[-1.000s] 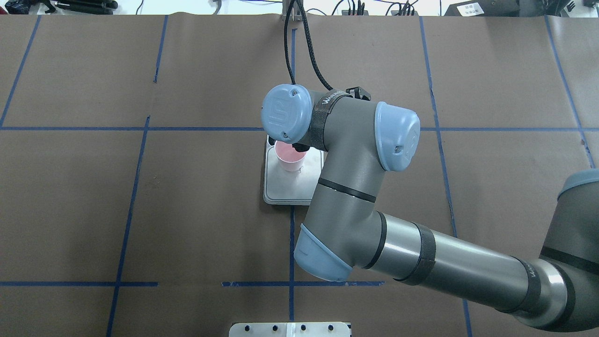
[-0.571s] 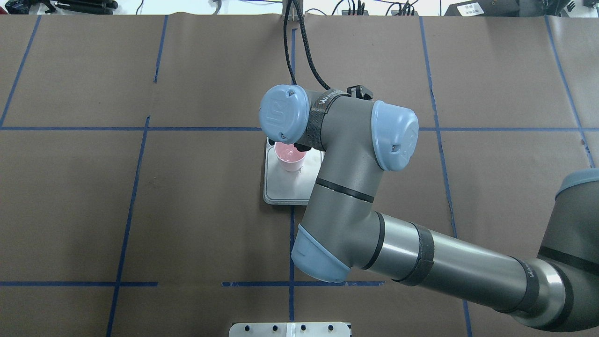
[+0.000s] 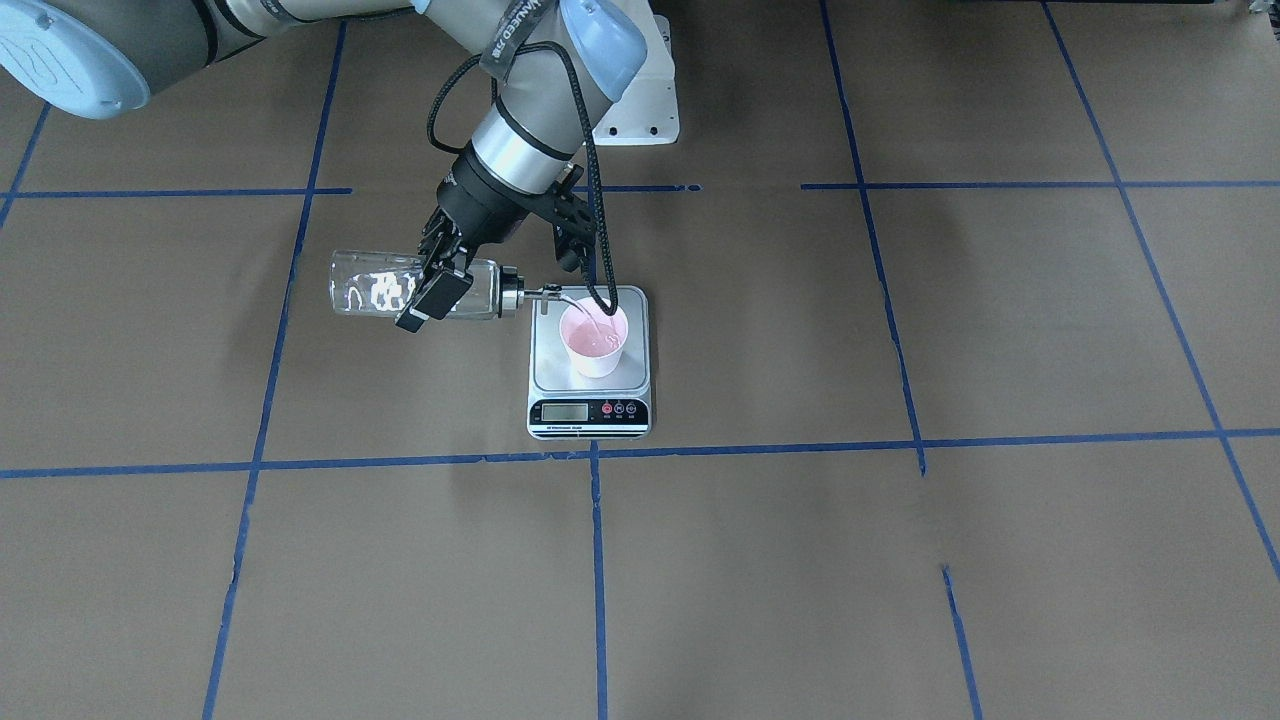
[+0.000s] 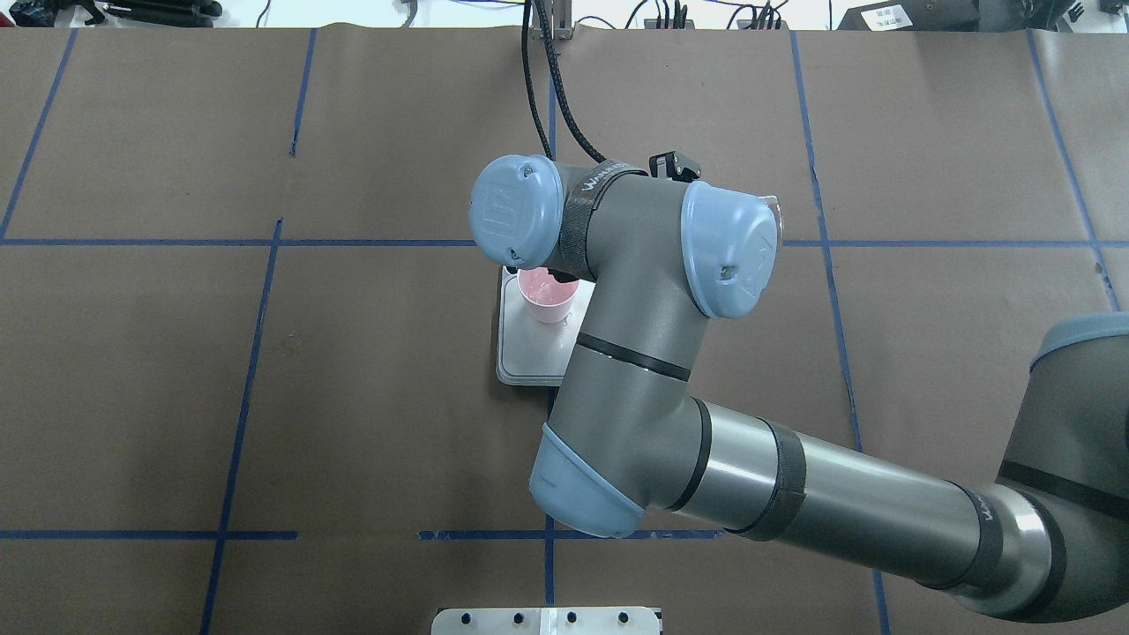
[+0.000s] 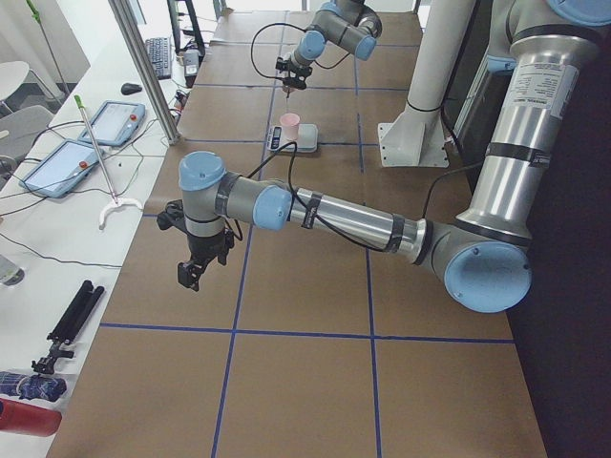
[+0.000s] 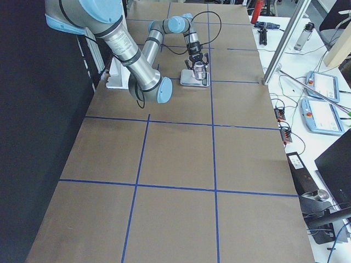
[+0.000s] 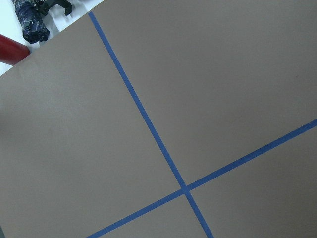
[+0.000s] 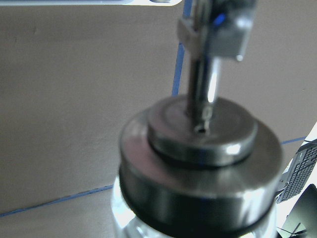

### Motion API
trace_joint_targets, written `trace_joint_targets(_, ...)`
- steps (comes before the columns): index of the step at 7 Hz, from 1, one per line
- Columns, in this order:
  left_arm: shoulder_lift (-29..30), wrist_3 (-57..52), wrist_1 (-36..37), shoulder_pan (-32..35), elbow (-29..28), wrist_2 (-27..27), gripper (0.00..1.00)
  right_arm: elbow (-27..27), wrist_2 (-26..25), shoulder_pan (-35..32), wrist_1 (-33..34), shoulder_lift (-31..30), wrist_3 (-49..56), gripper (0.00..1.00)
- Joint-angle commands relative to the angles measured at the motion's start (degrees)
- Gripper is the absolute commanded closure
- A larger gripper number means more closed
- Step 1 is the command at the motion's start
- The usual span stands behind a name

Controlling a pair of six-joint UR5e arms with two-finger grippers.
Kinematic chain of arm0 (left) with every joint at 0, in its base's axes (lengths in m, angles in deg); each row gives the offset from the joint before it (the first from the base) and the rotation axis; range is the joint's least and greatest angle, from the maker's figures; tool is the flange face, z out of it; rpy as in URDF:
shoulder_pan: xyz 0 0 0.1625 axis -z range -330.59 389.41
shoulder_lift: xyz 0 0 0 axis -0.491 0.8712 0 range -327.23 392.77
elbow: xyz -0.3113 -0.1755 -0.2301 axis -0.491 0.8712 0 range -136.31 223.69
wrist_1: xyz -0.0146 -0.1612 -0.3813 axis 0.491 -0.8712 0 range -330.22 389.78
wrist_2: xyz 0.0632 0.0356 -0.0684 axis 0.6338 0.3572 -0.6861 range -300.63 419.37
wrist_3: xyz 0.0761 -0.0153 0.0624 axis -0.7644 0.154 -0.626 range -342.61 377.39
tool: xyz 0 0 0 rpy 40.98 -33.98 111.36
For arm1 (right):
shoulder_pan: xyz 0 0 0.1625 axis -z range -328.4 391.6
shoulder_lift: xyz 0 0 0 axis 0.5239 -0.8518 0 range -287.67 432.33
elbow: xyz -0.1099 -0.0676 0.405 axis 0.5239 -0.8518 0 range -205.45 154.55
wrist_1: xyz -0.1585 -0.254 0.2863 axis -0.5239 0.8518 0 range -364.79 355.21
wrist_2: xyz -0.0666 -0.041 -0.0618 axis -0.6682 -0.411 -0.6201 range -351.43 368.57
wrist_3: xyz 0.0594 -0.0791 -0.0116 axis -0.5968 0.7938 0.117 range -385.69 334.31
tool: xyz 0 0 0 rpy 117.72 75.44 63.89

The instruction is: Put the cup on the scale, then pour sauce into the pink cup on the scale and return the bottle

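The pink cup (image 3: 594,340) stands on the steel platform of the scale (image 3: 590,412). My right gripper (image 3: 438,288) is shut on the clear glass bottle (image 3: 375,286) and holds it level, just left of the scale. The thin spout (image 3: 560,296) reaches over the cup's rim. Clear sauce glints inside the cup. The right wrist view shows the bottle's silver cap (image 8: 198,148) close up. In the overhead view my right arm hides the gripper; the cup (image 4: 547,300) and the scale (image 4: 527,353) show beside it. My left gripper (image 5: 191,272) hangs over bare table far from the scale; it is wide open.
Brown paper with blue tape lines (image 3: 590,455) covers the table. The robot's white base plate (image 3: 640,120) is behind the scale. A black cable (image 4: 547,88) runs to the right wrist. Tablets (image 5: 115,124) and tools lie on a side table.
My right arm's wrist and elbow have shifted a little to the left in the overhead view. The cup and the scale have stayed in place.
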Motion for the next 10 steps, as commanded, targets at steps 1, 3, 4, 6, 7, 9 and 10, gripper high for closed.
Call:
trace_joint_targets(1,0.0,0.0,0.0,0.0,0.0,0.0,0.0,-0.01,-0.06,0.04,0.41,0.34,0.0,1.0)
trace_joint_targets(3,0.0,0.0,0.0,0.0,0.0,0.0,0.0,-0.01,-0.06,0.13,0.41,0.25,0.0,1.0)
trace_joint_targets(4,0.0,0.0,0.0,0.0,0.0,0.0,0.0,-0.01,-0.15,0.13,0.41,0.16,0.0,1.0)
trace_joint_targets(6,0.0,0.0,0.0,0.0,0.0,0.0,0.0,-0.01,-0.24,0.13,0.41,0.16,0.0,1.0)
trace_joint_targets(7,0.0,0.0,0.0,0.0,0.0,0.0,0.0,-0.01,-0.24,0.13,0.41,0.16,0.0,1.0)
trace_joint_targets(9,0.0,0.0,0.0,0.09,0.0,0.0,0.0,0.34,-0.24,0.04,0.06,-0.01,0.44,1.0)
trace_joint_targets(10,0.0,0.0,0.0,0.09,0.09,0.0,0.0,0.78,0.02,0.04,-0.64,-0.1,0.88,1.0)
